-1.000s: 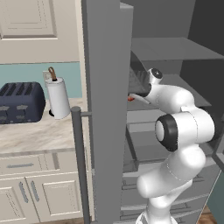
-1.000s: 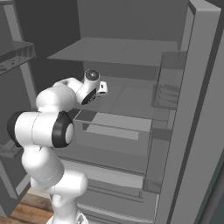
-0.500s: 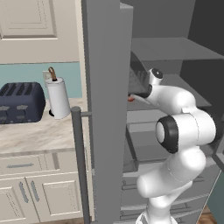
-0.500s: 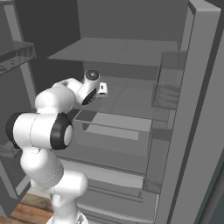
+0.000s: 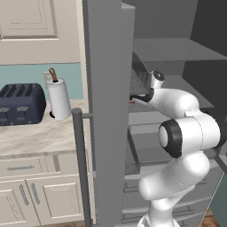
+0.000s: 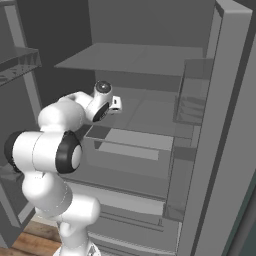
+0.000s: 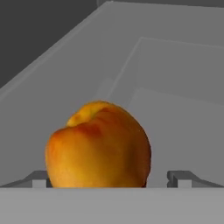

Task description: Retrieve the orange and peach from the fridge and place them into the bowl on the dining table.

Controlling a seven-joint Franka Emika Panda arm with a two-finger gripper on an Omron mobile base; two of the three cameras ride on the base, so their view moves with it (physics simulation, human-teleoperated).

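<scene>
One gripper (image 7: 111,179), jaws spread to full width, fingertips (image 7: 37,179) flanking a fruit on either side, no contact evident.

One peach (image 7: 98,146): orange-yellow skin with a red blush and a dimpled top, sitting between the open fingertips, close against the hand camera, resting on a grey fridge shelf (image 7: 175,113). Nearer the left fingertip than the right; whether the left one touches cannot be told.

One white arm (image 5: 177,133), reaching from the base into the open fridge (image 6: 220,125), wrist tucked in behind the left door (image 5: 106,88) at middle-shelf height. Small spot of red-orange (image 5: 132,101) showing at the door edge in the left base view, likely the same fruit.

Fridge interior: bare grey shelves (image 6: 130,57), door bins (image 6: 192,95) on the right-hand door, drawers below.

Outside the fridge, to the left: wall counter (image 5: 40,133) with cream cabinets, dark toaster (image 5: 20,104), paper-towel roll (image 5: 58,99) on an upright holder.

Step in hand, as judged: grasp of the first fruit, approach finished or nearly so, closing not yet begun.

Next move calls for: closing evenly on the peach at its widest part, with a small centring shift if needed to avoid nudging it sideways; then a lift clear of the shelf and a withdrawal past the door edge without clipping it.
</scene>
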